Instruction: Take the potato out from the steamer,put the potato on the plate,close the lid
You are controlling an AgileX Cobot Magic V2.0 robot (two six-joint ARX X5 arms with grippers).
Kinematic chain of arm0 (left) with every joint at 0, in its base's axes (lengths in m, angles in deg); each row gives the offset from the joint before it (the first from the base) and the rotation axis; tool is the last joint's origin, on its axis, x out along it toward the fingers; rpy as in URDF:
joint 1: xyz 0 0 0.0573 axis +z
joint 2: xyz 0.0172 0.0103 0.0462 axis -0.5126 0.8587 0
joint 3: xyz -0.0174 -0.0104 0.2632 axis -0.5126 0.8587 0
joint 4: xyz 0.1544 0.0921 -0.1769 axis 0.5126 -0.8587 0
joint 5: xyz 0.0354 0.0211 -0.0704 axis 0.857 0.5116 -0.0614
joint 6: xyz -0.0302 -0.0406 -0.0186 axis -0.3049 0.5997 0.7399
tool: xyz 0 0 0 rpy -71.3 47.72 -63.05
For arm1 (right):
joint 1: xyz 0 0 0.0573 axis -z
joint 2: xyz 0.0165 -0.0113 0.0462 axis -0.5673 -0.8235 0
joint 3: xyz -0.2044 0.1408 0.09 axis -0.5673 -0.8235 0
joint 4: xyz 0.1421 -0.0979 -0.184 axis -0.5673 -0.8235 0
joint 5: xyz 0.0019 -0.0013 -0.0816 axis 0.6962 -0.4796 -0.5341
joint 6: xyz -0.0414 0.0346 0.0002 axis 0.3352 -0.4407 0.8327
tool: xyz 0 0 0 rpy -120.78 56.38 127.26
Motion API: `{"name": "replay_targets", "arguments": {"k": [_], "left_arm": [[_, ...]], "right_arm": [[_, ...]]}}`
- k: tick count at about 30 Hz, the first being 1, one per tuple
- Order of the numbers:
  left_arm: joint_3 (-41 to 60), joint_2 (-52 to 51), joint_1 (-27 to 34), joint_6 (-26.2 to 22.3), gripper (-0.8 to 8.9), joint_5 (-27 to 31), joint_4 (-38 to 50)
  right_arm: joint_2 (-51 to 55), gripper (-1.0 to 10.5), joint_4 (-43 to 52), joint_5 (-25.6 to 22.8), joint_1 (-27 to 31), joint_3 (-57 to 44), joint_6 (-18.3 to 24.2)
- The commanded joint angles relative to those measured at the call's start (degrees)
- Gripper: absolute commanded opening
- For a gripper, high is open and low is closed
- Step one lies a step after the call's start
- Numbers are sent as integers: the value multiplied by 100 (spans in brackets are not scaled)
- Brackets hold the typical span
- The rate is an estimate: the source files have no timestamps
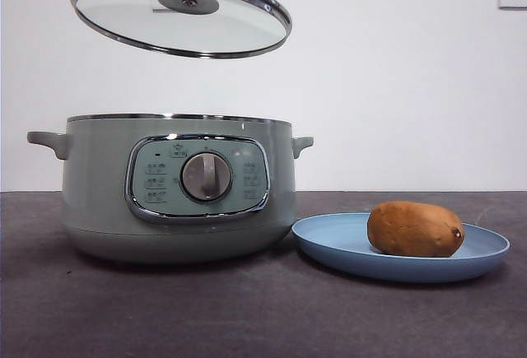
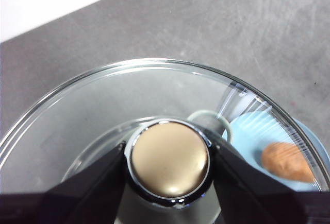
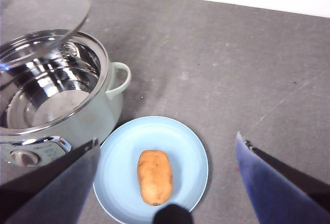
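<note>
Above the round sage-green steamer point(image 1: 177, 189), the left end effector point(image 2: 169, 163) clamps the tilted clear glass lid's point(image 1: 181, 14) knob; lowered off-centre, its rim could catch. The brown oval potato point(image 1: 415, 229) lies on the light-blue plate point(image 1: 329, 247), right end effector point(image 3: 167, 175) wide open above it.

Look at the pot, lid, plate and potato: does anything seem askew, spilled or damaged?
Nothing is spilled or damaged. The lid hangs tilted above the open pot, gripped at its knob by the left gripper. The potato lies on the plate.
</note>
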Motion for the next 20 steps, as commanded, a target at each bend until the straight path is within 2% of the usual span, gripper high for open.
{"name": "replay_targets", "arguments": {"k": [1,12,20], "left_arm": [[229,-68,-48,76,-8,-55,474],[1412,-107,-129,234,-8,-26,1279],[1491,-116,-319,227,-8,382,1290]], "right_arm": [[13,438,24,-22,0,-7,-57],[13,438,17,-26,0,-7,-57],[9,438,24,-28,0,-7,-57]]}}
